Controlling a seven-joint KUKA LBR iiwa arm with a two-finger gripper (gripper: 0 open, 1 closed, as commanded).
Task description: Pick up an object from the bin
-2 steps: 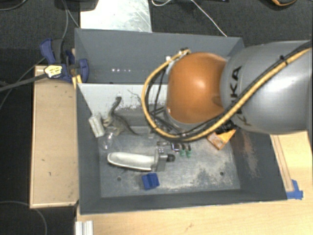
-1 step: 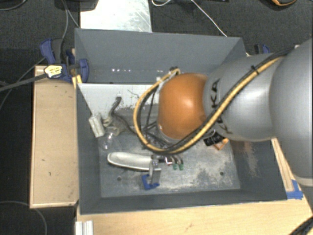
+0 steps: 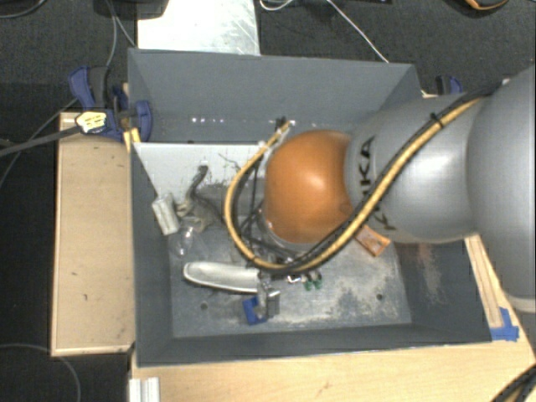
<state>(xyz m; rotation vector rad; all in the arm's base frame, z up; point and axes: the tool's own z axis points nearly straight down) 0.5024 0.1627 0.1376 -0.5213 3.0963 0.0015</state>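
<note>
My gripper (image 3: 268,294) reaches down from under the orange dome to the bin floor near the front, left of centre. A small blue piece (image 3: 250,311) lies right at its lower left, touching or nearly touching it. A silvery elongated rounded object (image 3: 218,275) lies flat just to the gripper's left, its right end meeting the gripper. Small green bits (image 3: 311,283) sit just to its right. The dome and cables hide what is directly under the wrist.
A clear-and-white small item (image 3: 165,214) and a dark curved piece (image 3: 198,186) lie at the bin's left back. A brown-orange flat piece (image 3: 373,242) shows under the arm at the right. The big grey arm covers the bin's right side.
</note>
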